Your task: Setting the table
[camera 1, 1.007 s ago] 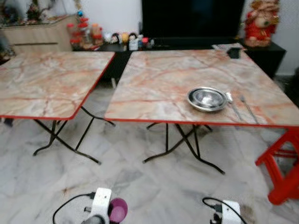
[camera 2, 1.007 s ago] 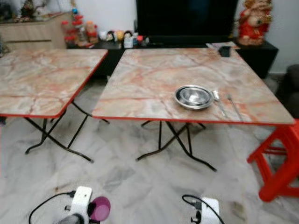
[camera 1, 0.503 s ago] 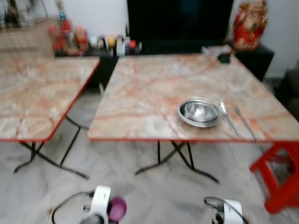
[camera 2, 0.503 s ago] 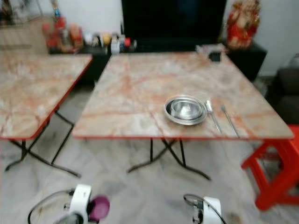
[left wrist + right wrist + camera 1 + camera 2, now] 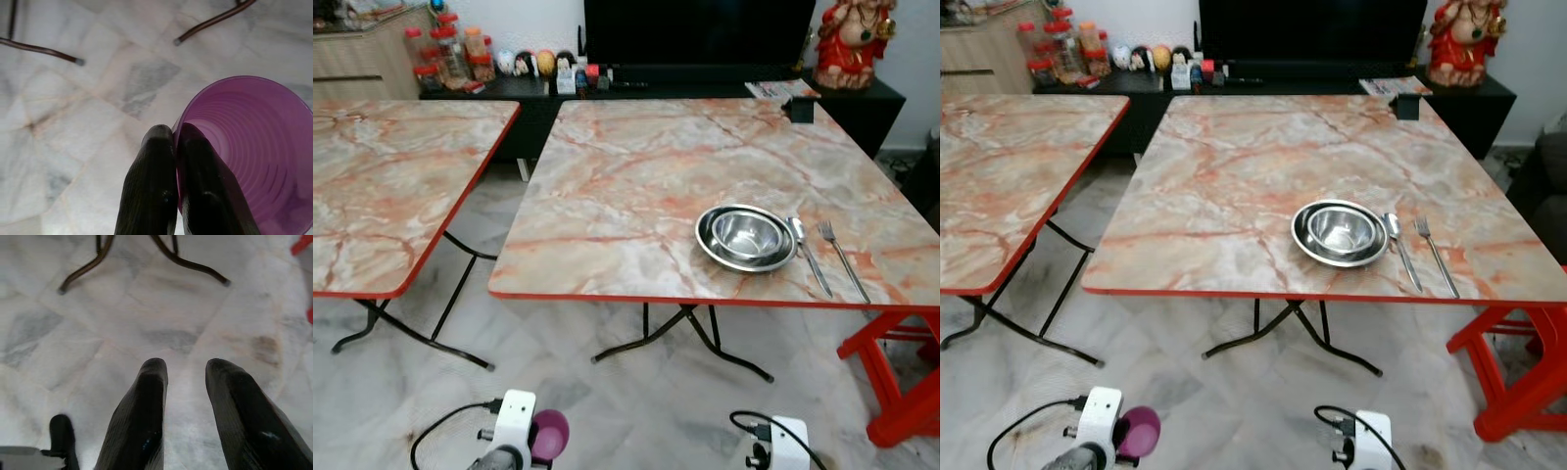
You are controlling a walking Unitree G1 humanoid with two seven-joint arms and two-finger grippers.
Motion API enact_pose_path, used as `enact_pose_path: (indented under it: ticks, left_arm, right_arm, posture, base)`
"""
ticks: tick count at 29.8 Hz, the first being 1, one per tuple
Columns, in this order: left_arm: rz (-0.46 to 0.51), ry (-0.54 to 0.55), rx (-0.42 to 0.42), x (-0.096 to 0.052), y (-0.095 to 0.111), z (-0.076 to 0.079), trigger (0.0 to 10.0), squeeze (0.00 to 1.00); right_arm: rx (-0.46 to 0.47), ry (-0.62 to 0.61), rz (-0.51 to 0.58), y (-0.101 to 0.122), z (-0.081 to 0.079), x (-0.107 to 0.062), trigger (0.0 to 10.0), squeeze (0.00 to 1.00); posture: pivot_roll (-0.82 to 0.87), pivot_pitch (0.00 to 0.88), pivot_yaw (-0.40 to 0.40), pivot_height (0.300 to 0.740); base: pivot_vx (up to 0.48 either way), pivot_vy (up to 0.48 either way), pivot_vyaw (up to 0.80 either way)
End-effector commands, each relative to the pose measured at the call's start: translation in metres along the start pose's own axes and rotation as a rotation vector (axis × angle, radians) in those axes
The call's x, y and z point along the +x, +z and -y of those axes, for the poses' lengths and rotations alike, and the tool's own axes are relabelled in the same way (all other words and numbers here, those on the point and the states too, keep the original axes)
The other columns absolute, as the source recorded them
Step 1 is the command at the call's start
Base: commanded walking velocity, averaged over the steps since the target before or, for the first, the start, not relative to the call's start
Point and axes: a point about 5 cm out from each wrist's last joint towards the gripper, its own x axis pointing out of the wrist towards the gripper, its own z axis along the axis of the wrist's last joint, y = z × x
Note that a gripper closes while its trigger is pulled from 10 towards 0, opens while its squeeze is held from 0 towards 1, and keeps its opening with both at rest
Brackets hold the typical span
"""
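A steel bowl [image 5: 751, 231] sits inside a steel plate [image 5: 707, 242] near the front right of the marble-topped folding table [image 5: 636, 186]. A spoon [image 5: 803, 248] and a fork [image 5: 842, 259] lie just to its right. My left gripper [image 5: 175, 139] hangs low in front of me, shut on the rim of a purple plastic cup [image 5: 249, 152], one finger inside and one outside. The cup [image 5: 551, 434] also shows beside my left wrist, above the floor. My right gripper [image 5: 185, 372] hangs open over the marble floor, holding nothing.
A second marble table [image 5: 382, 186] stands to the left, with a gap between the two. A red plastic stool [image 5: 899, 377] stands at the right under the table's corner. Behind are a black TV cabinet [image 5: 705, 88] with jars, figurines and a red statue [image 5: 850, 39].
The camera has moved closer and shifted; the table now sits nearer and sharper in view. The left gripper still holds the purple cup; both arms hang as before.
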Motion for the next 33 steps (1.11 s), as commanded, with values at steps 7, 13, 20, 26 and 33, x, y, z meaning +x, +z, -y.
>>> enact_pose_path:
  ticks: [7,13,20,26,33]
  left_arm:
    - [-0.026,0.01,0.003,-0.0011,-0.0049,-0.0019,10.0,0.0]
    - [-0.027,0.016,-0.002,-0.0008,-0.0044,-0.0019,10.0,0.0]
    - [-0.022,0.013,-0.002,0.0005,-0.0016,0.0007,10.0,0.0]
    - [-0.021,0.014,-0.006,0.0008,-0.001,0.0015,10.0,0.0]
    - [-0.02,0.018,-0.016,0.0007,-0.0013,0.0015,10.0,0.0]
  right_arm:
    - [-0.015,-0.009,-0.007,-0.0006,0.0039,-0.0001,10.0,0.0]
    - [-0.018,-0.01,-0.004,0.0014,0.0043,0.0005,10.0,0.0]
    - [-0.019,-0.014,0.0,0.003,0.0061,0.0009,10.0,0.0]
    - [-0.021,-0.019,-0.004,0.0019,0.0077,0.0006,10.0,0.0]
    - [-0.023,-0.019,0.002,0.0046,0.0081,0.0014,10.0,0.0]
  posture:
    - [-0.02,0.0,0.004,0.74]
    - [-0.03,0.0,0.003,0.74]
    - [-0.03,0.0,0.0,0.74]
    - [-0.03,0.0,-0.003,0.74]
    - [-0.03,0.0,-0.008,0.74]
  base:
    - [0.0,-0.313,0.0]
    - [0.0,-0.311,0.0]
    - [0.0,-0.309,0.0]
    - [0.0,-0.312,0.0]
    - [0.0,-0.311,0.0]
